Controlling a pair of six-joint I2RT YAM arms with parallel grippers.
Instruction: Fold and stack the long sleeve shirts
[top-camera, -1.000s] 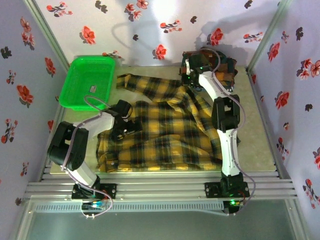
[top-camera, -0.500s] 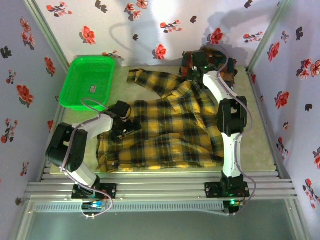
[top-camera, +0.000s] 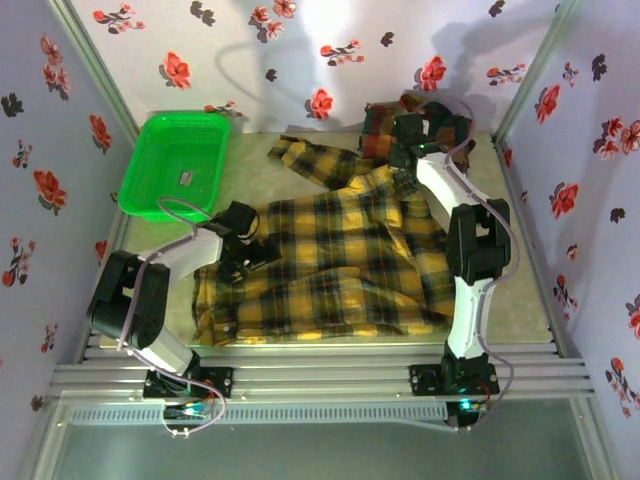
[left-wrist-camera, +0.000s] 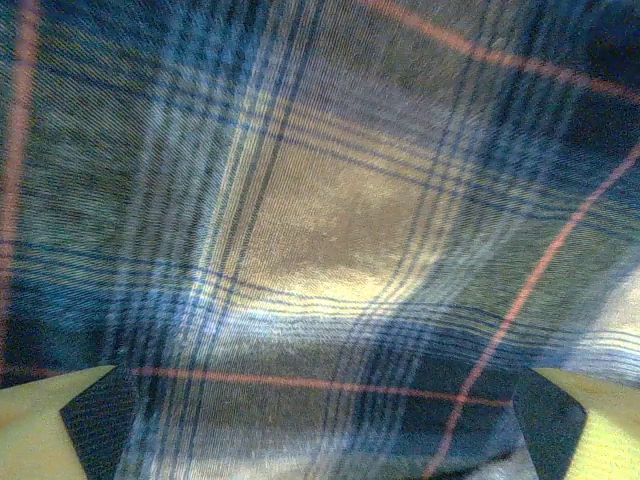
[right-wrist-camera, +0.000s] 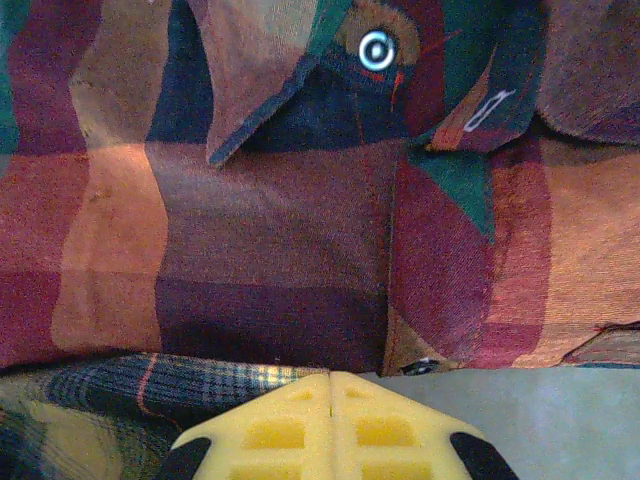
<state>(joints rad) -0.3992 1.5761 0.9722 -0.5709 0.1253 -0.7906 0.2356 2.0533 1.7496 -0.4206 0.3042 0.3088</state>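
The mustard-yellow and black check shirt (top-camera: 330, 270) lies spread across the table, one sleeve (top-camera: 305, 158) reaching toward the back. My left gripper (top-camera: 245, 265) is open and pressed down on its left part. In the left wrist view the plaid cloth (left-wrist-camera: 320, 220) is close up, with the fingertips (left-wrist-camera: 50, 425) wide apart at the bottom corners. My right gripper (top-camera: 400, 155) is at the back, shut on the yellow shirt's upper edge (right-wrist-camera: 90, 400), its pads (right-wrist-camera: 290, 420) together. Right behind it lies a folded red, orange and dark green check shirt (right-wrist-camera: 280, 230) (top-camera: 382, 125).
A green plastic basket (top-camera: 185, 117) stands at the back left. Bare table (top-camera: 510, 260) shows to the right of the shirt. Floral walls close in the back and both sides.
My right gripper has moved right and back toward the red shirt, dragging the yellow shirt's top and sleeve rightward with it. The left gripper has stayed on the cloth.
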